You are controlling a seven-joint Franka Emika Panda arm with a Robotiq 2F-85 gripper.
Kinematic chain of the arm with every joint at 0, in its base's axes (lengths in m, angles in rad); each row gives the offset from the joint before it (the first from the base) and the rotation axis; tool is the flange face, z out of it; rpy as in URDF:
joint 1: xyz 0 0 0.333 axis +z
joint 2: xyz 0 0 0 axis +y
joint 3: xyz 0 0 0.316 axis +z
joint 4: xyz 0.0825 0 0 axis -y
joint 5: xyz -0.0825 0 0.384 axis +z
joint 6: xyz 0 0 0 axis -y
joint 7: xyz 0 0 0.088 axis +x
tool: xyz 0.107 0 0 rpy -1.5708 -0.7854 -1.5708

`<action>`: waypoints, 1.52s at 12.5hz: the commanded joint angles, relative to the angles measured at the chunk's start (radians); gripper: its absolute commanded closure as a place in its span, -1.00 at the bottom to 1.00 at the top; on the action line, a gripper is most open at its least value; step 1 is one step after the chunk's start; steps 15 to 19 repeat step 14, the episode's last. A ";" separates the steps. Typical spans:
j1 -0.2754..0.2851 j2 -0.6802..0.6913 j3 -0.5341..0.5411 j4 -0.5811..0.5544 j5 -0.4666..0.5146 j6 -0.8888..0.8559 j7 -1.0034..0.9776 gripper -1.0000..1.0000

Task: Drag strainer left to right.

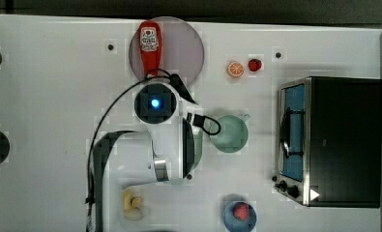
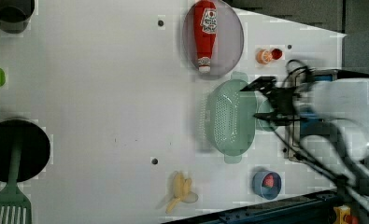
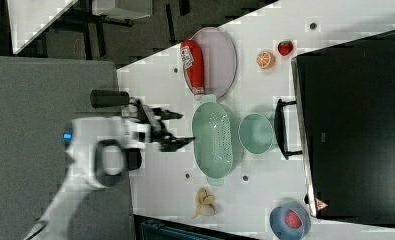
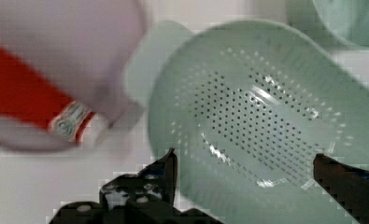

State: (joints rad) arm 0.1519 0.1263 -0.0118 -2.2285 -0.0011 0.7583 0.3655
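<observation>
The large pale mint-green oval plastic strainer (image 2: 229,119) was seen on the white table (image 2: 102,93), its perforated bottom plainly shown in the left view, with the grey round plate (image 2: 229,28) just beside one of its end handles and the smaller round green cup (image 3: 256,133) just beside its long side, between it and the black toaster oven (image 3: 355,125). In the top view the strainer (image 1: 197,152) was almost wholly hidden under the white robot arm (image 1: 167,140), only a sliver of its rim being visible at the arm's edge, and the cup (image 1: 229,134) was partly crossed by a black cable. The black gripper (image 3: 177,129) was seen spread wide and empty, held above the table beside the strainer's long side in the right view; whether it was directly over the rim could not be told. In the wrist view the gripper (image 4: 245,165) was cut off by the frame edge, one fingertip (image 4: 169,163) and part of the other being shown over the near rim of the strainer (image 4: 266,121). The red ketchup bottle (image 2: 205,35) was laid on the plate, its white cap toward the strainer. An orange half (image 1: 235,69) and a strawberry (image 1: 255,64) were seen near each other, well apart from the strainer. A peeled banana (image 2: 181,191) and a blue bowl (image 2: 259,182) holding something red were seen nearer the table's edge. The arm in the left view was blurred, so its details were hard to make out
</observation>
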 commanded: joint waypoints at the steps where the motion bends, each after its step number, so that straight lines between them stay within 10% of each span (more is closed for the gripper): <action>1: -0.035 -0.046 -0.056 0.222 -0.012 -0.258 -0.229 -1.00; 8: -0.035 -0.061 -0.138 0.608 -0.035 -0.615 -0.555 -1.00; 19: -0.035 -0.068 -0.144 0.640 -0.032 -0.718 -0.557 -1.00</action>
